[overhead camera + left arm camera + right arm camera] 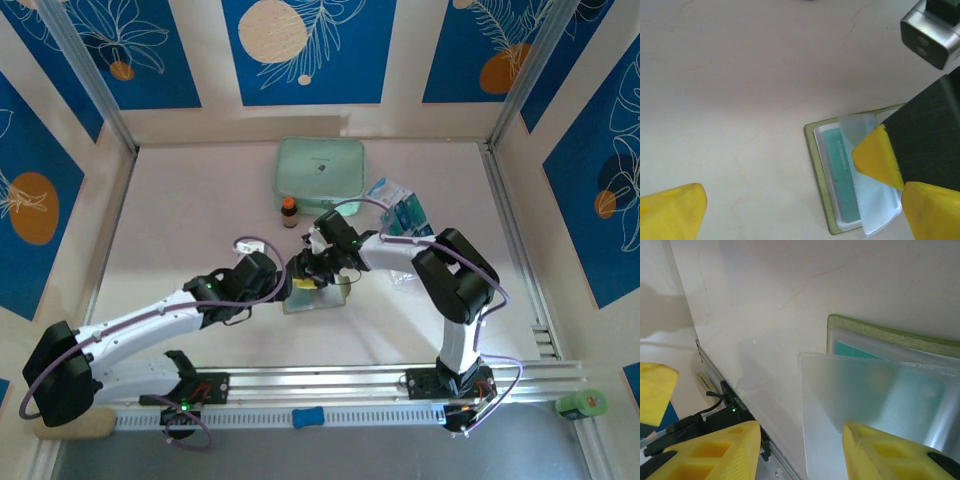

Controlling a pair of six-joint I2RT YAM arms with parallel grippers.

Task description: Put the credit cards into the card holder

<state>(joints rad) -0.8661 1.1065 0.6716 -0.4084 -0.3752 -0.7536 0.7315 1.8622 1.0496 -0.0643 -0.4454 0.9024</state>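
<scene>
Wallet (315, 297) lies open mid-table between the arms, one teal card (840, 170) already in a clear pocket. Right gripper (800, 430), parted, has a finger on a pocket leaf; left gripper (804, 194) hangs wide, empty. Whether more cards remain is unclear.

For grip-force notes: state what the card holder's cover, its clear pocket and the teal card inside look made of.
Card holder cover: olive, matte, probably fabric or faux leather.
Clear pocket: frosted translucent sheet with a serrated edge, likely flexible plastic.
Teal card: flat, smooth, pale print; looks like plastic, possibly coated paper.
</scene>
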